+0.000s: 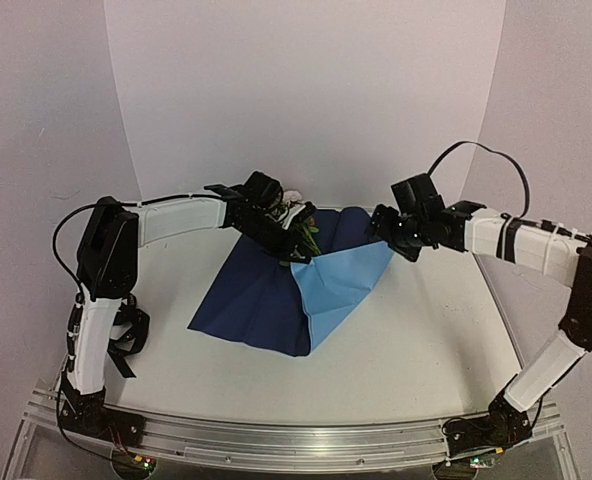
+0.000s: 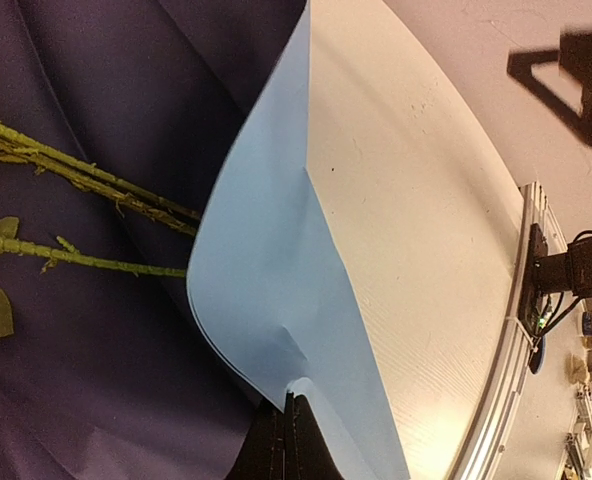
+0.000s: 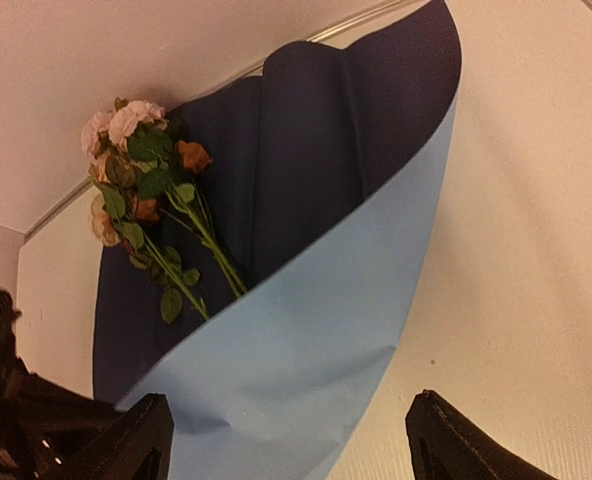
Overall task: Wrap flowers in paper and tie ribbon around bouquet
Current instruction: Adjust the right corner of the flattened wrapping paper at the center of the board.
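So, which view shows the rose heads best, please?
The right wrist view: the rose heads show whole against the navy paper. The top external view shows them small and partly hidden; the left wrist view shows only stems.

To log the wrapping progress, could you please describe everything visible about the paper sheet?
The paper is a large creased sheet, dark navy on its upturned face, light blue beneath. It lies on the white table, its right part folded over so blue shows, covering the flowers' stem ends; the rose heads reach its far edge. The closed left end effector seems to pinch the fold's edge.
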Controlling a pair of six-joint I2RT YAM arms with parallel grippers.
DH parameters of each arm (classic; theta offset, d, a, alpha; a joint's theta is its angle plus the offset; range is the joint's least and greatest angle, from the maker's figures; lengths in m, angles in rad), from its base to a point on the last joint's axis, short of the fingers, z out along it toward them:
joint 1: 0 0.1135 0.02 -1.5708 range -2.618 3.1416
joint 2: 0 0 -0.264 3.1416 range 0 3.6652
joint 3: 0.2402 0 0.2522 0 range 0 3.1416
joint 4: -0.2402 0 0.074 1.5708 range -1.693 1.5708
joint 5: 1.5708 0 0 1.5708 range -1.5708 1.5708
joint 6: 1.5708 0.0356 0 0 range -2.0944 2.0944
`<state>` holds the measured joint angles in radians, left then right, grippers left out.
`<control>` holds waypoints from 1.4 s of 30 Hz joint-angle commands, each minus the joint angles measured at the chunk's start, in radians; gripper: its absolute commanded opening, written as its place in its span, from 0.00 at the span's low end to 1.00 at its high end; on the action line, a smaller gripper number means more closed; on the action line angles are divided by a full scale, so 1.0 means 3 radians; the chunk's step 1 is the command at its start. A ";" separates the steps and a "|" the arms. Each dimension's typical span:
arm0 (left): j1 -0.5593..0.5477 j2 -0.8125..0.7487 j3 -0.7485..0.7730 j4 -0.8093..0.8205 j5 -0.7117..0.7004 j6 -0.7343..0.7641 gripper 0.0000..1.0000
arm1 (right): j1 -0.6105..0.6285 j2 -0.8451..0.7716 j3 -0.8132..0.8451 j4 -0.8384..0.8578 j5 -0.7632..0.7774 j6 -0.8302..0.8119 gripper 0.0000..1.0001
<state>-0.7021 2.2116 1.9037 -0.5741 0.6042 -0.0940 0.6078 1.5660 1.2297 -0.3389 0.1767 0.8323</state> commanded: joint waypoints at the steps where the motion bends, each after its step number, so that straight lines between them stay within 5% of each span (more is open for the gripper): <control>1: -0.0001 -0.0122 -0.0118 0.0113 0.0107 0.0059 0.00 | -0.0257 0.0620 0.0844 -0.0029 -0.0608 -0.0473 0.84; 7: -0.0003 -0.0097 -0.0099 0.0135 0.0160 0.0051 0.00 | -0.0416 0.1704 0.2339 -0.0606 -0.0721 -0.0841 0.80; 11: -0.0002 -0.0122 -0.0123 0.0139 0.0117 0.0063 0.00 | -0.0471 0.2075 0.2728 -0.0871 -0.0708 -0.0948 0.79; 23: 0.0004 -0.0226 -0.0305 0.0214 0.0175 0.0078 0.00 | -0.0486 0.2063 0.2002 -0.0880 -0.0712 -0.0894 0.71; 38: 0.0060 -0.0490 -0.0586 -0.0009 0.0352 0.0252 0.00 | -0.0245 0.1329 0.0789 -0.0674 -0.0632 -0.0520 0.68; 42: 0.0153 -0.0537 -0.0687 0.0065 0.0392 0.0190 0.00 | -0.0259 0.1112 0.0539 -0.0476 -0.0262 -0.0484 0.80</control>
<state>-0.6902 2.1210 1.7203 -0.5520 0.6871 -0.0478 0.5305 1.9880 1.4398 -0.5529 -0.0211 0.6566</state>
